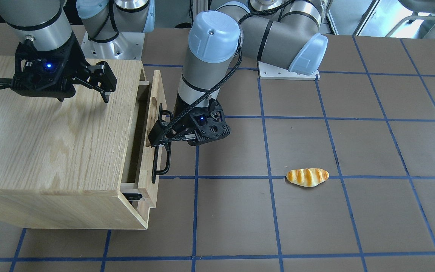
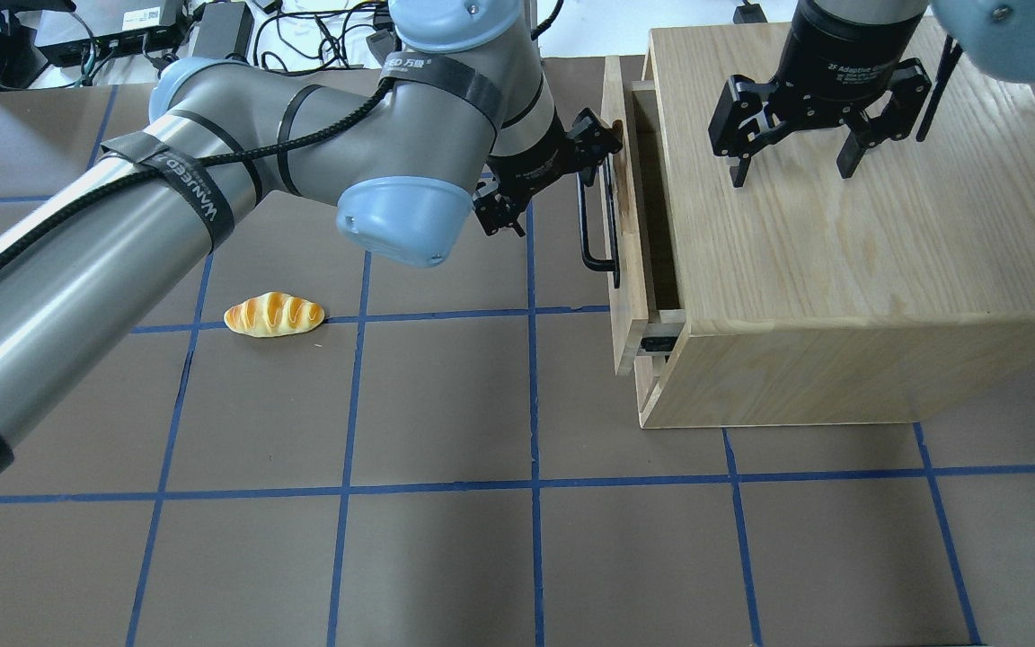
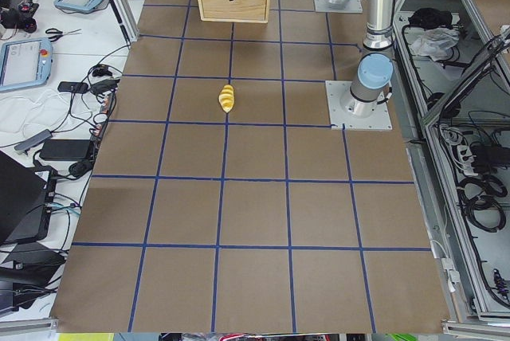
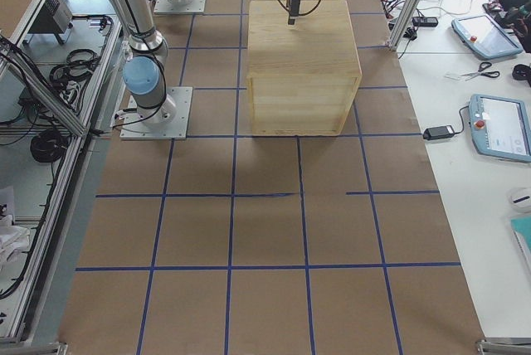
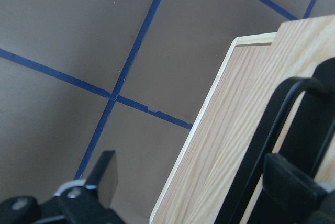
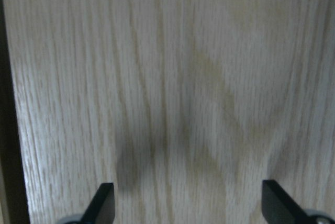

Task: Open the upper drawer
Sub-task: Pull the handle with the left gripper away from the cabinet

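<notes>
The upper drawer (image 2: 616,270) is a light-oak panel with a long black bar handle (image 2: 596,229), and it stands a little way out of the oak cabinet (image 2: 841,270). A dark gap (image 2: 652,207) shows behind its front. My left gripper (image 2: 603,148) is open near the middle of the handle (image 1: 161,162). In the left wrist view the bar (image 5: 261,145) runs between my left gripper's (image 5: 196,177) fingers, close to the right one. My right gripper (image 2: 793,171) is open and empty, hovering over the cabinet top (image 6: 172,77).
A toy bread roll (image 2: 274,315) lies on the brown mat with blue grid lines, left of the cabinet in the overhead view. It also shows in the front view (image 1: 307,177). The left arm's elbow (image 2: 401,211) hangs over the mat beside the drawer.
</notes>
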Available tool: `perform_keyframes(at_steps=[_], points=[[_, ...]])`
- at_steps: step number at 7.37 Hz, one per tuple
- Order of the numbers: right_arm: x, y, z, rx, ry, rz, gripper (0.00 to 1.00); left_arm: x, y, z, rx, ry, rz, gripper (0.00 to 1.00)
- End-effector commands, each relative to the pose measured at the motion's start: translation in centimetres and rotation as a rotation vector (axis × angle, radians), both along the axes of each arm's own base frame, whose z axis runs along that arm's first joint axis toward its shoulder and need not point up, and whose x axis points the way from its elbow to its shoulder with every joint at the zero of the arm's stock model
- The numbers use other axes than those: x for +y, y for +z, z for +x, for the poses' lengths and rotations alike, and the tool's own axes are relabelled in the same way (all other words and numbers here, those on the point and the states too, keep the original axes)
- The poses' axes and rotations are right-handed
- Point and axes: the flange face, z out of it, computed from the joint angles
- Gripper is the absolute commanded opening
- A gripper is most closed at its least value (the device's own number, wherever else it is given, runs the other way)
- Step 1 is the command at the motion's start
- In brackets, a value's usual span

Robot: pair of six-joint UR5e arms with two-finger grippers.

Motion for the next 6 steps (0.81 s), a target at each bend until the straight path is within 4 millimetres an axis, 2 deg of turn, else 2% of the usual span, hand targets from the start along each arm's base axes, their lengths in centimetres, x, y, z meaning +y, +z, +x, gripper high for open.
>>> perform_keyframes(at_steps=[1,4,6], points=[[0.0,0.0,0.0,0.0,-0.001,0.0,1.0,0.0,0.3,0.1,0.004,-0.002,-0.003,1.0],[0.0,-0.1,0.0,0.0,-0.001,0.001,1.0,-0.3,0.3,0.6,-0.012,-0.025,-0.013,1.0],[0.0,0.0,0.0,0.0,0.001,0.0,1.0,0.4,1.6,0.6,0.003,-0.013,-0.014,1.0]])
